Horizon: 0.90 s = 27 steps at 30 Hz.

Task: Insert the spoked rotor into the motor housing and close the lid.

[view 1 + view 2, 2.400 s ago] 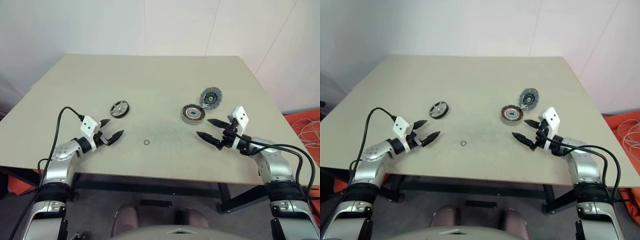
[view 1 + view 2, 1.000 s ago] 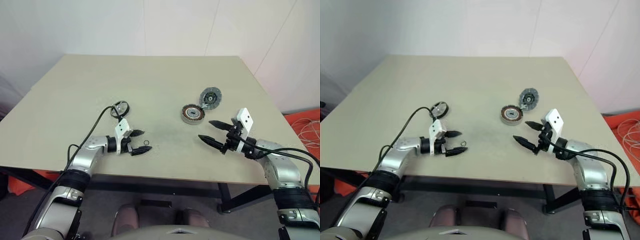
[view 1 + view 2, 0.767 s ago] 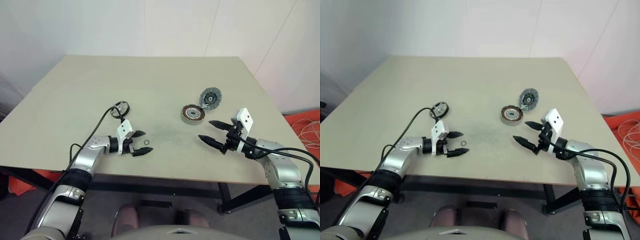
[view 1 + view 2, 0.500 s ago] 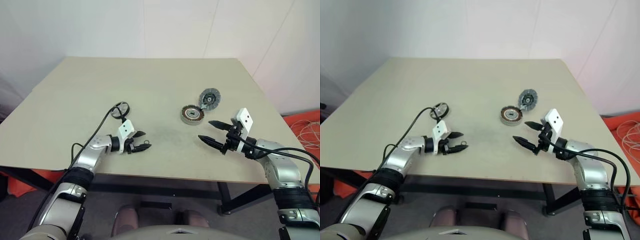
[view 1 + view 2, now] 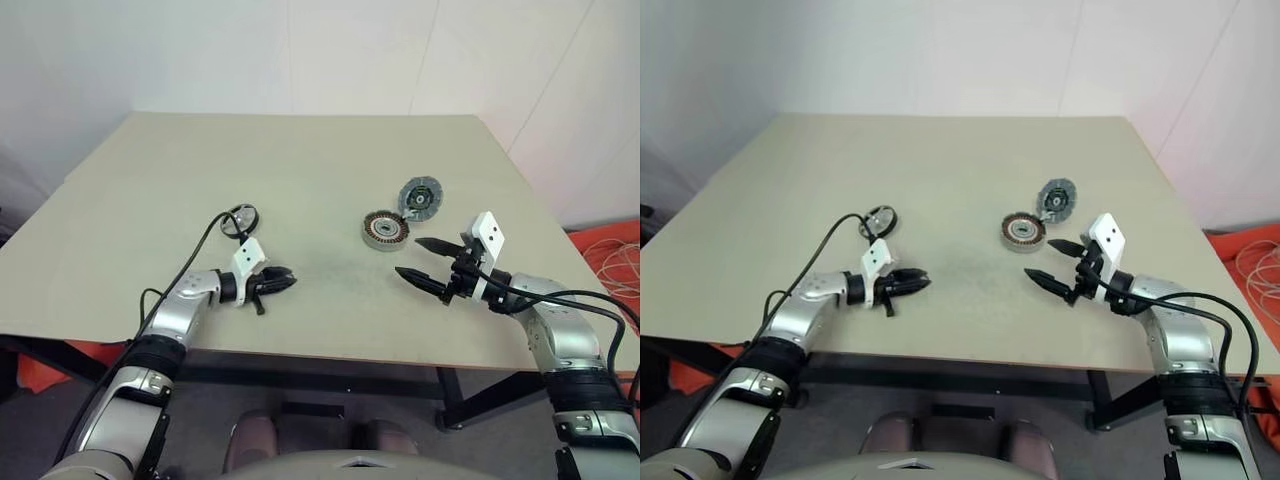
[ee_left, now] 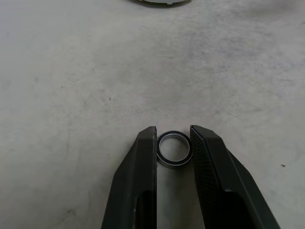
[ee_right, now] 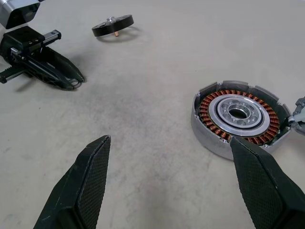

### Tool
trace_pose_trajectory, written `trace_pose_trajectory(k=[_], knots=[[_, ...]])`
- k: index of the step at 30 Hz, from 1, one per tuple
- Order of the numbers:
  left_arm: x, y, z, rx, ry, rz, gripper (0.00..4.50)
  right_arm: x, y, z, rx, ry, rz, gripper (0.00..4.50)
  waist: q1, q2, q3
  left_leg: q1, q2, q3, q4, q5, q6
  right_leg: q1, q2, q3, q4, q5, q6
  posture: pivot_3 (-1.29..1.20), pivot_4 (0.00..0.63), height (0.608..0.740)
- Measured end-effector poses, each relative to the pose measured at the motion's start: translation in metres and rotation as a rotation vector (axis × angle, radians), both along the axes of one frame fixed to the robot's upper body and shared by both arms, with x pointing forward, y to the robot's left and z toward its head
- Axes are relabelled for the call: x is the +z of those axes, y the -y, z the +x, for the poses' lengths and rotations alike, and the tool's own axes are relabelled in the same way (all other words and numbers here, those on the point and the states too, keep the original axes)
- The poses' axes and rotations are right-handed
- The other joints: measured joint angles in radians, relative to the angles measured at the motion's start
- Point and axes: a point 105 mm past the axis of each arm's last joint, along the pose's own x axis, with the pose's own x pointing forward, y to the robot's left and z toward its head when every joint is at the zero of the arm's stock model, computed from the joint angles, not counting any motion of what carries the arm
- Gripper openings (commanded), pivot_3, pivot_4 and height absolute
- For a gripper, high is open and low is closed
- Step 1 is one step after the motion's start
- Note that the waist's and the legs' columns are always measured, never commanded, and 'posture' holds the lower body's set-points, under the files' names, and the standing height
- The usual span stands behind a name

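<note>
Left gripper (image 6: 173,138) pinching small black ring (image 6: 174,149) — plain at its wrist, right gripper (image 5: 424,258) spread wide

Lid (image 7: 300,112) cut off at right wrist view's edge; spoked rotor (image 5: 238,220) partly behind cable (image 5: 205,240); spokes too small.

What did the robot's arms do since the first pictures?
The left pincer moved from near the table's front left edge toward the middle, up to the tiny black ring, and its fingers closed in on either side of it. The ring lies on the table. The right pincer stayed open in place. The spoked rotor, the motor housing and the lid did not move.
</note>
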Motion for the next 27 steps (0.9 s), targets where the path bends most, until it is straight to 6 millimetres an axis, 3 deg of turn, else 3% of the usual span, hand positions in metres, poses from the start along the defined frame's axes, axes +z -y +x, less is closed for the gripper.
trace_pose_trajectory(k=[4, 9, 12, 19, 23, 27], knots=[[0.003, -0.01, -0.004, 0.04, -0.041, -0.046, 0.69, 0.0, 0.0, 0.0, 0.0, 0.0, -0.003, 4.5, -0.003, 0.0, 0.0, -0.001, 0.0, 0.0, 0.0, 0.0, -0.001, -0.003, 0.0, 0.0, 0.0, 0.0, 0.0, 0.0, 0.0, 0.74], [0.023, -0.05, 0.001, 0.152, -0.006, -0.035, 0.69, 0.0, 0.0, 0.0, 0.0, 0.002, -0.006, 4.5, -0.003, 0.0, 0.0, -0.001, 0.0, 0.0, 0.0, 0.001, -0.001, -0.003, 0.0, 0.0, 0.001, 0.0, 0.0, 0.0, 0.0, 0.74], [0.032, -0.064, 0.0, 0.194, 0.019, -0.028, 0.69, -0.001, -0.001, 0.0, 0.003, 0.001, -0.008, 4.5, -0.002, 0.0, 0.0, -0.001, 0.0, 0.0, 0.0, 0.0, -0.001, -0.003, 0.0, 0.0, 0.0, 0.0, 0.0, 0.0, 0.0, 0.74], [0.034, -0.094, 0.002, 0.331, 0.033, -0.001, 0.69, -0.004, -0.003, 0.0, 0.013, -0.007, -0.013, 4.5, -0.004, 0.0, 0.0, 0.0, 0.0, 0.0, 0.0, 0.001, -0.001, -0.003, 0.0, 0.0, 0.0, 0.0, 0.0, 0.0, 0.0, 0.74], [0.023, -0.114, 0.008, 0.469, 0.024, 0.038, 0.69, -0.003, -0.005, 0.001, 0.017, -0.003, -0.013, 4.5, -0.004, 0.0, 0.0, 0.0, 0.0, 0.0, 0.0, 0.001, -0.001, -0.003, 0.0, 0.0, 0.0, 0.0, 0.0, 0.0, 0.0, 0.74], [0.014, -0.115, 0.012, 0.532, 0.006, 0.033, 0.69, -0.004, -0.005, 0.002, 0.018, -0.008, -0.012, 4.5, -0.002, -0.001, 0.0, -0.001, 0.0, 0.0, 0.0, 0.001, -0.001, -0.003, 0.0, 0.0, 0.0, 0.0, 0.0, 0.0, 0.0, 0.74]])
